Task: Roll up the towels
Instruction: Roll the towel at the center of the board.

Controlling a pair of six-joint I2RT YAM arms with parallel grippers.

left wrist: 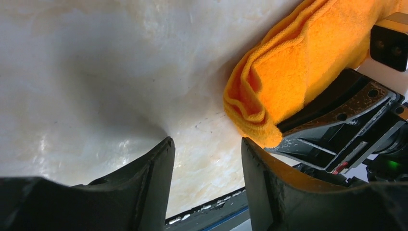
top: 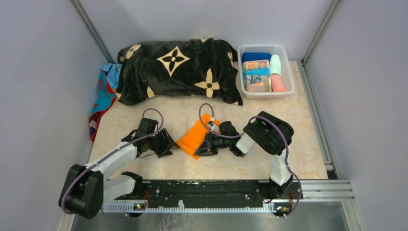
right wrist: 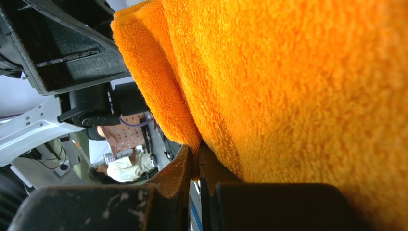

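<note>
The orange towel (top: pixel 195 137) lies folded and slanted at the middle of the table (top: pixel 298 134), between the two grippers. The right gripper (top: pixel 204 147) sits at its near right edge. In the right wrist view its fingers are pressed together (right wrist: pixel 196 154) with what looks like a thin fold of the cloth (right wrist: pixel 288 96) pinched between them, though the close view makes this hard to confirm.

The left gripper (top: pixel 166 143) is just beside the towel's left end, with its jaws spread and nothing but bare tabletop between them (left wrist: pixel 207 144). The towel's layered end (left wrist: pixel 288 72) lies just outside its right finger.

Behind are a black blanket (top: pixel 178 70), a patterned towel (top: pixel 103 96) at its left, and a basket (top: pixel 287 53) holding rolled towels (top: pixel 257 72).
</note>
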